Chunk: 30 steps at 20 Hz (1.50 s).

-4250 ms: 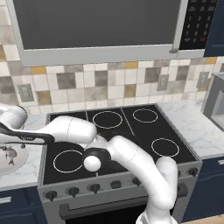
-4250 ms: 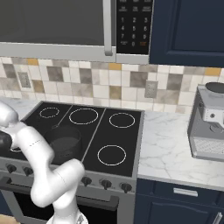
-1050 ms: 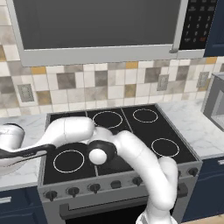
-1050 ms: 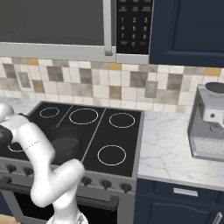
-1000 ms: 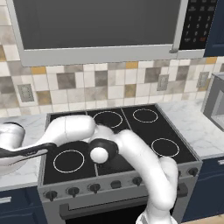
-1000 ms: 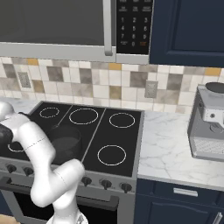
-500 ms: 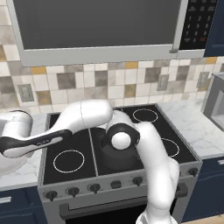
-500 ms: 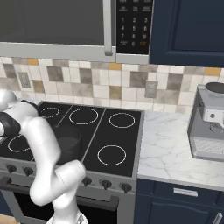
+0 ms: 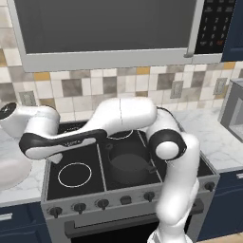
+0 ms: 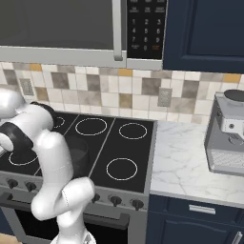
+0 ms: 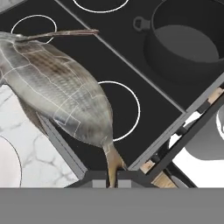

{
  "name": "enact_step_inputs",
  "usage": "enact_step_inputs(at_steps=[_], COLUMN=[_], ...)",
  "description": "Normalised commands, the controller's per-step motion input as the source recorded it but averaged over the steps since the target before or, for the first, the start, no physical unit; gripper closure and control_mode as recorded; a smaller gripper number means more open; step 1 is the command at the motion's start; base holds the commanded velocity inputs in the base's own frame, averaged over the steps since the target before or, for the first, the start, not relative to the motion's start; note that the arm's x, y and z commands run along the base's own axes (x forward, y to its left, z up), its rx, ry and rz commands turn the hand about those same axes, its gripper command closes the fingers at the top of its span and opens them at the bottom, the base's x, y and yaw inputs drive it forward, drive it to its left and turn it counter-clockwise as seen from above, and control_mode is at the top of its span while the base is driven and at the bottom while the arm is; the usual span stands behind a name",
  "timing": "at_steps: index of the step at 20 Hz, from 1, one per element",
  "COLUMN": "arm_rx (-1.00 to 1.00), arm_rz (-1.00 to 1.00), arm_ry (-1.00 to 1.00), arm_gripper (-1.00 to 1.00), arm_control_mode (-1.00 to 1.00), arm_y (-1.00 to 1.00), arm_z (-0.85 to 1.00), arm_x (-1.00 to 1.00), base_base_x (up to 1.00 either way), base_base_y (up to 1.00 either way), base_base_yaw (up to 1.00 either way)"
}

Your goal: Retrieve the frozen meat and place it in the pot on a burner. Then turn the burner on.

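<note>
The pincer [image 11: 111, 174] pinches the small silvery-grey fish-shaped frozen meat [image 11: 57, 94] by its thin tail, probably a stiff, slick hold, with the round dark grey metal pot [image 11: 186, 41] well beyond it.

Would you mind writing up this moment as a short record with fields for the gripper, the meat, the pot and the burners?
gripper: shut on the frozen meat's narrow tail end
frozen meat: silvery-grey fish shape, hanging from the fingertips above the stove's edge, over the marble counter and a burner ring
pot: dark grey, on the stove, nothing in it
plate: white, on the counter left of the stove
knobs: row along the stove front
</note>
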Motion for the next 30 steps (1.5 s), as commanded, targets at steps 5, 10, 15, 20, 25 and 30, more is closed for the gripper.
enact_step_inputs(at_steps=[5, 10, 15, 20, 25, 30], arm_rx=[0.03, 0.13, 0.14, 0.19, 0.09, 0.00], arm_rz=[-0.04, -0.07, -0.09, -0.07, 0.00, 0.11], arm_ry=[0.00, 0.02, 0.06, 0.21, 0.22, 0.01], arm_gripper=[1.00, 1.00, 1.00, 1.00, 1.00, 1.00], arm_control_mode=[-1.00, -1.00, -1.00, -1.00, -1.00, -1.00], arm_y=[-1.00, -1.00, -1.00, -0.99, -0.69, -0.25], arm_z=[0.00, 0.00, 0.00, 0.00, 0.00, 0.00], arm_x=[-0.03, 0.00, 0.00, 0.32, 0.49, 0.30], base_base_x=[0.00, 0.00, 0.00, 0.00, 0.00, 0.00], base_base_y=[0.00, 0.00, 0.00, 0.00, 0.00, 0.00], base_base_yaw=[0.00, 0.00, 0.00, 0.00, 0.00, 0.00])
